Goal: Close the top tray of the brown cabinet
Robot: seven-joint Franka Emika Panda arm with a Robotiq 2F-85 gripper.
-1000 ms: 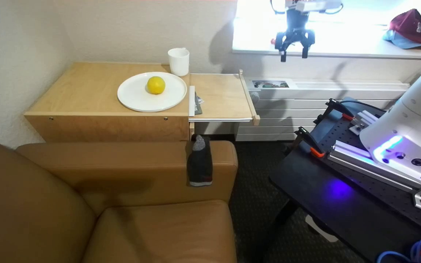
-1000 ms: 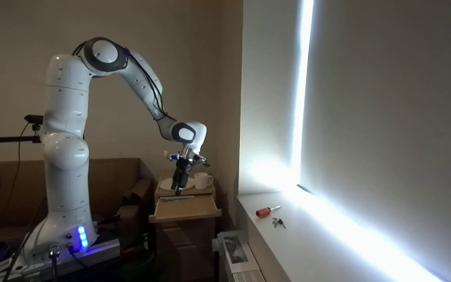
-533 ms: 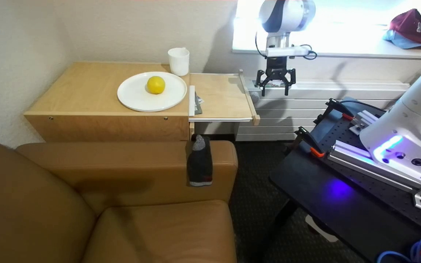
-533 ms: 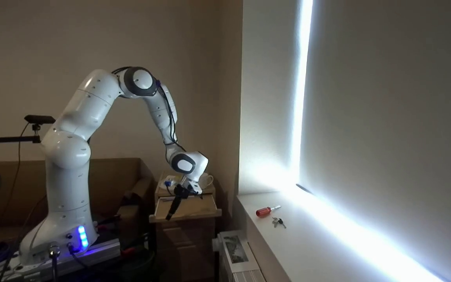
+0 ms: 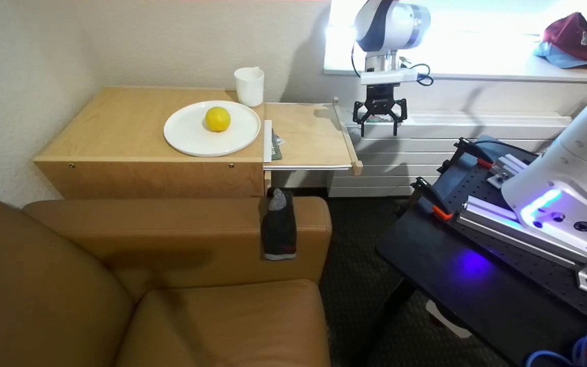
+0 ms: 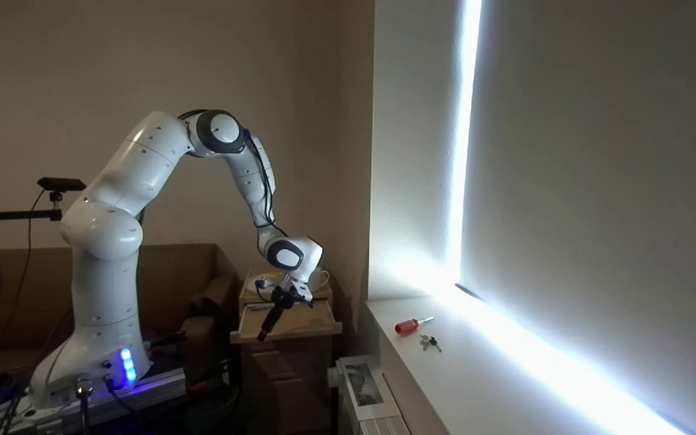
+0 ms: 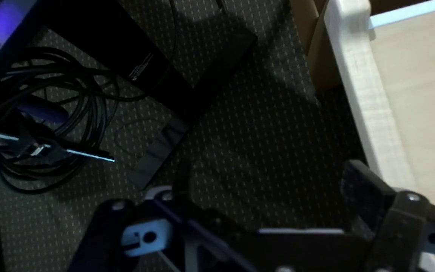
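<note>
The top tray (image 5: pixel 306 135) is a thin light-brown panel. It stands pulled out from the brown cabinet (image 5: pixel 130 120) and shows in both exterior views, with its front rail (image 6: pixel 287 335) facing outward. In the wrist view the tray (image 7: pixel 425 98) fills the right side. My gripper (image 5: pixel 379 131) is open and empty beyond the tray's outer end, apart from the rail in that exterior view. In an exterior view the gripper (image 6: pixel 263 336) overlaps the rail's left part. In the wrist view the gripper (image 7: pixel 272 179) spans dark carpet, its right finger (image 7: pixel 368 194) beside the rail; contact cannot be told.
A white plate (image 5: pixel 186 137) with a yellow ball (image 5: pixel 217 119) and a white mug (image 5: pixel 249 86) stand on the cabinet top. A grey packet (image 5: pixel 275 148) lies in the tray. A radiator (image 5: pixel 426 153) runs behind the gripper. An armchair (image 5: pixel 196 219) with a dark sock (image 5: pixel 279 229) stands in front.
The arm has come down and left in the view with the armchair, bringing my gripper from sill height to the tray's outer end. The last half second shows only a small shift. The tray has not moved.
</note>
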